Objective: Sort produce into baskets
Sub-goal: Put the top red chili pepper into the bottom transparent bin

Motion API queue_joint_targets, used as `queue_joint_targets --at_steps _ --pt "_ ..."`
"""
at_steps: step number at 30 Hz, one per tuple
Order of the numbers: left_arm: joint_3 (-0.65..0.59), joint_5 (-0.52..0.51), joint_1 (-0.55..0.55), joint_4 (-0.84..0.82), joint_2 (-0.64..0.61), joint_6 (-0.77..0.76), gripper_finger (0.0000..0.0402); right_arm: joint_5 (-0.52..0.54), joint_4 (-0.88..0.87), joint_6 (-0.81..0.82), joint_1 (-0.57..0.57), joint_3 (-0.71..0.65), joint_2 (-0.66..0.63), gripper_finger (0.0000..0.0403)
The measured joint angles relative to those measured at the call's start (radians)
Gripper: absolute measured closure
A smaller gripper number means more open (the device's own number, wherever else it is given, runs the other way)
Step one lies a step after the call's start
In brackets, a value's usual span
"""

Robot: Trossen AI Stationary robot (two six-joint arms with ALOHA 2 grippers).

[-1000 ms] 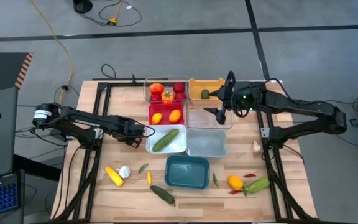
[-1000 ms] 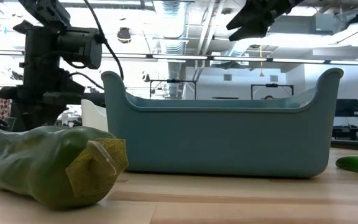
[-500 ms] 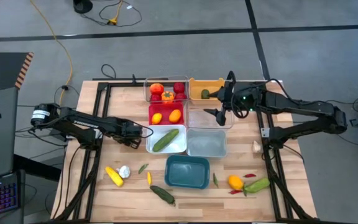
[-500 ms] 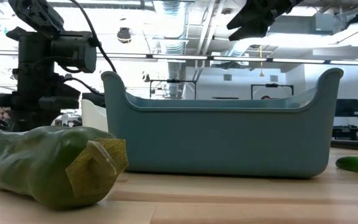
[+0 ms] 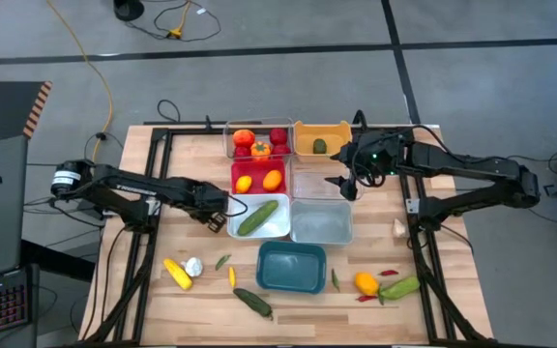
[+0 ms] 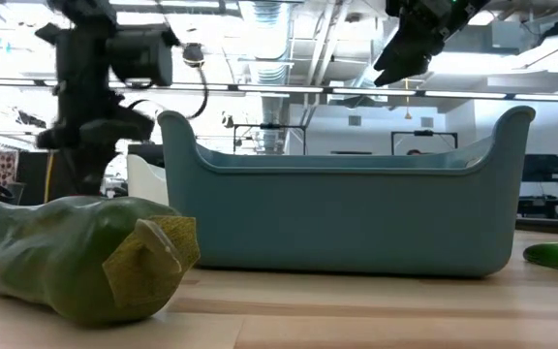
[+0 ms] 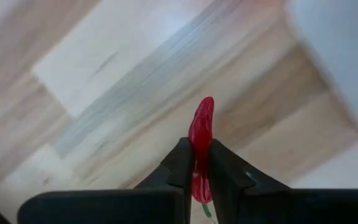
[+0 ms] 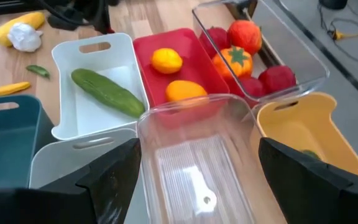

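I count seven baskets on the table (image 5: 143, 290). My left gripper (image 7: 196, 163) is clamped on a red chili (image 7: 200, 149), held over bare wood just beside the white basket (image 5: 230, 224), which holds one cucumber (image 5: 258, 217). My right gripper (image 5: 348, 184) hangs with its fingers spread wide over an empty clear basket (image 8: 194, 180).

Beyond that empty one, away from the gripper, sits the second clear basket (image 8: 303, 56) with four red tomatoes and one orange, pepper-like piece (image 8: 238, 61). The red basket (image 8: 143, 50) beside it holds two orange-yellow fruits. The orange basket (image 5: 303, 129) holds one small green piece (image 5: 319, 146). The pale grey basket (image 5: 321, 224) and the teal basket (image 5: 292, 267), both nearer the table's front than the right gripper, hold nothing.

Loose on the wood near the left arm: one corn (image 5: 177, 274), one garlic (image 5: 193, 265), one cucumber (image 5: 252, 302), and two small chilies, green and yellow. On the right arm's side lie one orange fruit (image 5: 366, 282), a green vegetable (image 5: 400, 287), red chilies, a green chili and a second garlic (image 5: 399, 228).
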Motion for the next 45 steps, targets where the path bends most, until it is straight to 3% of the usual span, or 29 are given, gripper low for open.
queue_joint_targets --at_steps 7,11,20,30,37,45 --pt "0.216 0.003 0.000 -0.198 -0.001 0.168 0.0375 0.000 0.000 0.001 0.000 0.000 0.000 0.0052" --pt "0.335 -0.011 0.000 -0.161 -0.002 0.252 0.0375 0.000 -0.014 0.004 0.000 0.000 0.000 0.0052" --pt "0.379 -0.040 0.000 0.300 -0.001 0.450 0.0375 0.005 -0.067 0.003 0.000 0.000 0.000 0.0052" --pt "0.378 -0.112 0.011 0.712 0.107 0.593 0.0374 0.012 -0.137 -0.007 -0.012 -0.001 -0.039 0.0052" --pt "0.380 -0.119 0.060 0.926 0.233 0.663 0.0374 0.013 -0.149 0.000 -0.014 -0.001 -0.076 0.0052" --pt "0.444 -0.095 0.116 1.015 0.391 0.735 0.0351 -0.015 -0.281 0.135 0.039 -0.001 -0.121 0.0052"
